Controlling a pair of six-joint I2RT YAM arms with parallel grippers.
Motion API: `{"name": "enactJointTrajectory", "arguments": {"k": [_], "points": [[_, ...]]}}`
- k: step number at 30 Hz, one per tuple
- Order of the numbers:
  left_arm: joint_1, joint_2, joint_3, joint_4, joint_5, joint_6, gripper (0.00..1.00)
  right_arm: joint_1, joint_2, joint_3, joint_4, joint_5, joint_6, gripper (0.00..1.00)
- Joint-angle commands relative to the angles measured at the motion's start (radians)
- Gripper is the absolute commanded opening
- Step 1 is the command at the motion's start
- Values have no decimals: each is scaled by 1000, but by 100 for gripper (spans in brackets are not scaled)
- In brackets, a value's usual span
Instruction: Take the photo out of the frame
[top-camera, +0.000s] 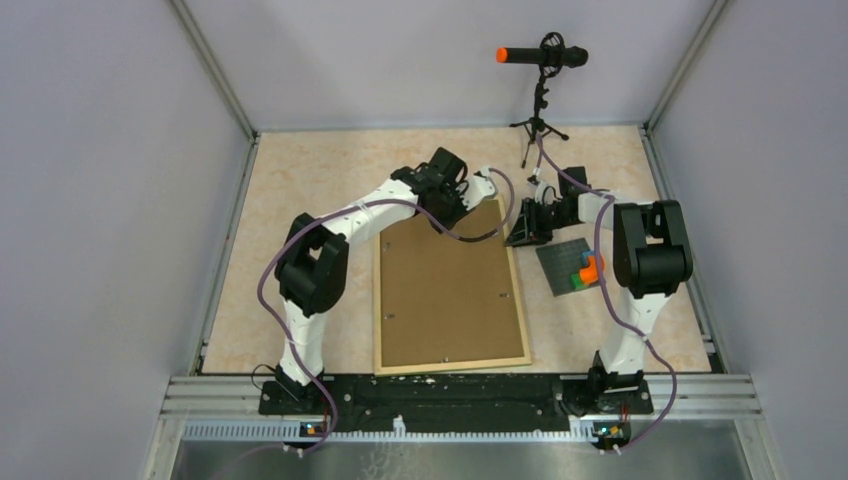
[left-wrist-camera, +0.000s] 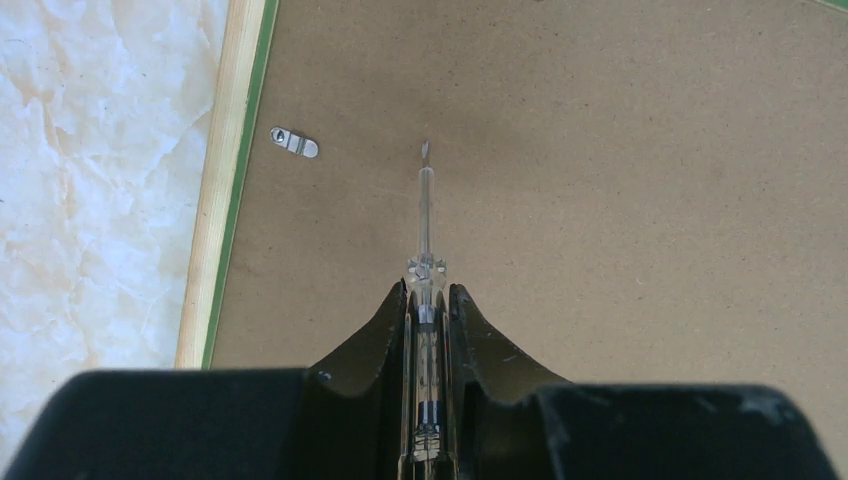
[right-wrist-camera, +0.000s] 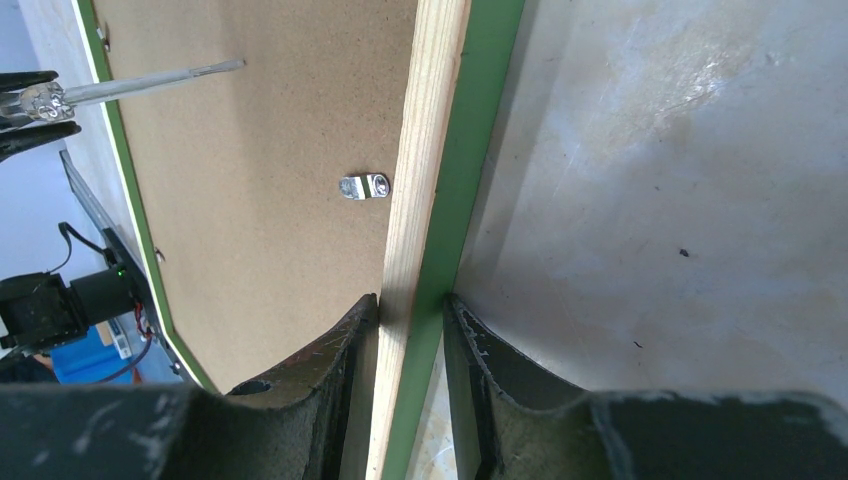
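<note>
The frame (top-camera: 450, 290) lies face-down in the middle of the table (top-camera: 300, 180), with its brown fibreboard back (left-wrist-camera: 600, 200) up. The photo can't be seen at all; presumably it's sandwiched under that board.

The left claw (left-wrist-camera: 428, 292) is clamped on a clear-handled screwdriver (left-wrist-camera: 425, 200). The blade hangs over the board, and a small metal turn clip (left-wrist-camera: 294, 142) sits at about 10 o'clock from its tip, close but not touching. The right claw (right-wrist-camera: 410, 300) is pinched on the frame's wood-and-green edge up near the 1 o'clock corner, one finger on each side of the rim.

Handling guess: the frame looks stiff, thin and pretty light, but it's big. Gripped at a single edge point it'll probably want to pivot or slide on that smooth tabletop when the screwdriver pushes on it. Can't tell if there's glass underneath, so best treated as fragile.

The clips are tiny and flat, so they'd need a nudge at the tab end. The print itself should be floppy and easy to crease. It's best taken by a bare edge or corner once the back comes off, not pinched mid-sheet.
</note>
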Motion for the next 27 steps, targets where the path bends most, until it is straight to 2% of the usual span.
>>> {"name": "enactJointTrajectory", "arguments": {"k": [1, 8, 16, 22, 27], "points": [[15, -47, 7, -34, 36, -38, 0, -9, 44, 10, 2, 86, -32, 30], [53, -74, 3, 16, -6, -105, 0, -9, 42, 10, 1, 82, -34, 30], [85, -48, 9, 29, -66, -117, 0, -12, 42, 12, 1, 77, -33, 30], [85, -5, 35, 44, -61, -123, 0, -14, 36, 10, -2, 74, -35, 31], [85, 7, 72, 22, 4, -149, 0, -21, 20, 15, -7, 66, -41, 32]]}}
